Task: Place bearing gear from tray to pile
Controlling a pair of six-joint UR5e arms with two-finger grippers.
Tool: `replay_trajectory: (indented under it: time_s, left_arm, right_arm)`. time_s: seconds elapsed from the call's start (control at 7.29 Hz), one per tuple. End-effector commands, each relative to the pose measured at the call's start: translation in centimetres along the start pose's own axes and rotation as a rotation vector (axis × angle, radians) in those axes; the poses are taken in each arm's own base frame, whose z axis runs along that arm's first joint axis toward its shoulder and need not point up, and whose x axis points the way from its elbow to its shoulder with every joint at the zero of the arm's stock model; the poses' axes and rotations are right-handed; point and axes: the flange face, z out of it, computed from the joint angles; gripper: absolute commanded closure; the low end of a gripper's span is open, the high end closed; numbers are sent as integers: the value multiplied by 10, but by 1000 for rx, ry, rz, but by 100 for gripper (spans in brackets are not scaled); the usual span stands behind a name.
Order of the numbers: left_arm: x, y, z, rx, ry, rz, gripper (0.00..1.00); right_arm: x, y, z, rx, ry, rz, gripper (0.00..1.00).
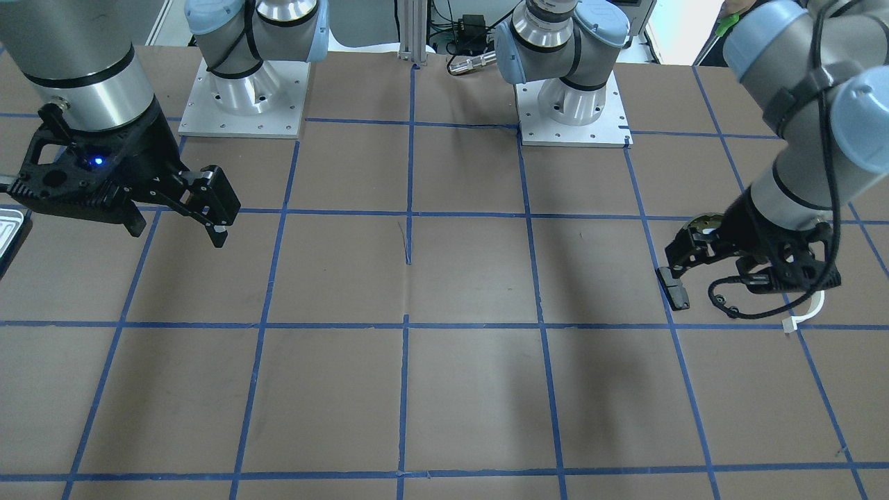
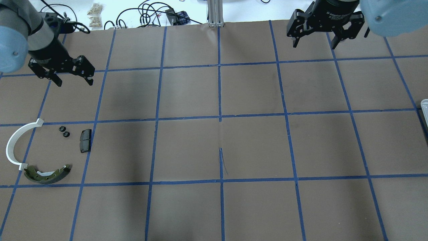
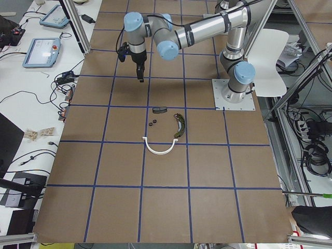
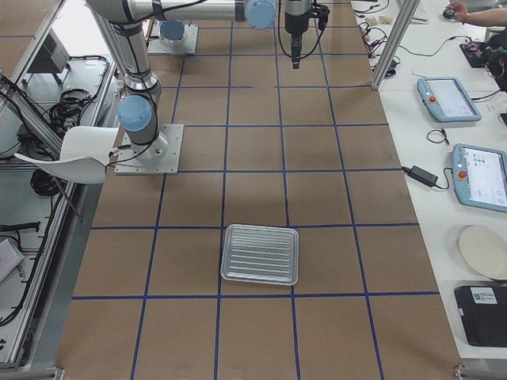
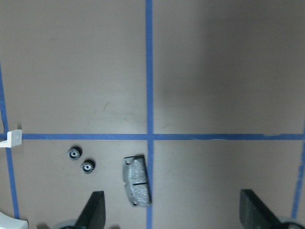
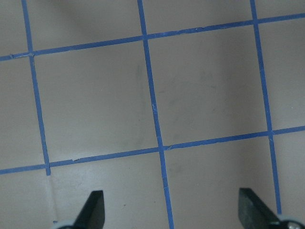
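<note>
Gears [image 2: 62,129], two small black ones, lie in the pile [image 2: 46,175] beside the black pad [image 2: 85,140], at six o'clock from the left end effector [image 2: 74,82], which is released and empty. Right end effector [image 2: 313,46], also released, hangs nearer the tray [image 4: 260,279], which shows no gear. White lettering on its wrist is too small to read.

This is a robotics lab. A left arm [image 3: 207,26] and a right arm [image 4: 133,59] stand bolted through metal base plates [image 1: 239,121] to a table [image 2: 187,147] covered in brown paper and gridded with blue tape [image 2: 219,90]. Aluminium frame posts [image 4: 392,43] flank it. A white bench [image 4: 412,142] carries teach pendants [image 4: 447,96], cables [image 2: 147,8] and a power adaptor [image 4: 420,176].
</note>
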Motion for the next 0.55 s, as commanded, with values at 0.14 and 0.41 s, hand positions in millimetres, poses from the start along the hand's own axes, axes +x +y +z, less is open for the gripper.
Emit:
replay_trajectory:
  time_s: [0.14,0.41]
  left_arm:
    - [117,73,-81,54,4,-33,0]
    - [144,105,-71,48,-2,30,0]
  right_arm:
    - [0,0,0,-1,0,0,0]
    - [0,0,1,-2,0,0,0]
